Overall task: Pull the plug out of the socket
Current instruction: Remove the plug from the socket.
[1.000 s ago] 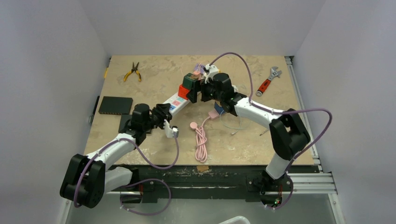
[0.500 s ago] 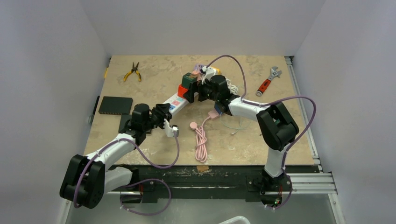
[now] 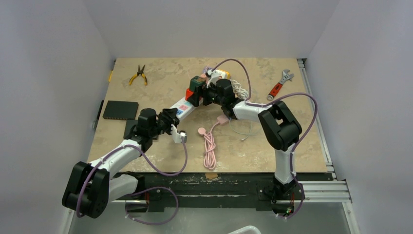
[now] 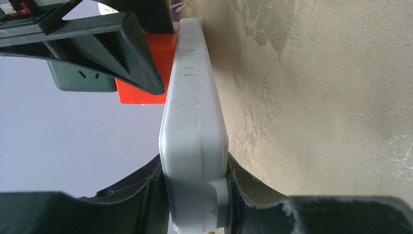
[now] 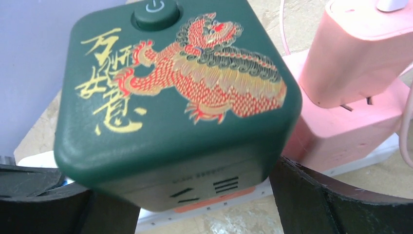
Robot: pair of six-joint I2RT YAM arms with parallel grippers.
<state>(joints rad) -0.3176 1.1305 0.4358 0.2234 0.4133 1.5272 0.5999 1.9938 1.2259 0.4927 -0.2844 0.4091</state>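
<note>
A white power strip (image 3: 184, 105) lies slanted across the table's middle. My left gripper (image 3: 171, 120) is shut on its near end, and in the left wrist view (image 4: 194, 165) the strip (image 4: 192, 122) fills the gap between both fingers. A dark green cube plug (image 3: 197, 83) with a red and gold dragon (image 5: 175, 97) sits on top of a red plug in the strip. My right gripper (image 3: 204, 93) reaches in from the right. Its fingers (image 5: 311, 200) are closing in on both sides of the green cube's base.
A pink adapter (image 5: 360, 53) sits in a pink socket block (image 5: 341, 131) right behind the green cube. Yellow pliers (image 3: 138, 74) lie far left, a red wrench (image 3: 279, 85) far right, a black box (image 3: 120, 110) at the left edge. A coiled pink cable (image 3: 210, 144) lies near the front.
My right gripper has shifted left and down over the green cube, and the right arm's elbow has swung left. The left arm and the strip have stayed put.
</note>
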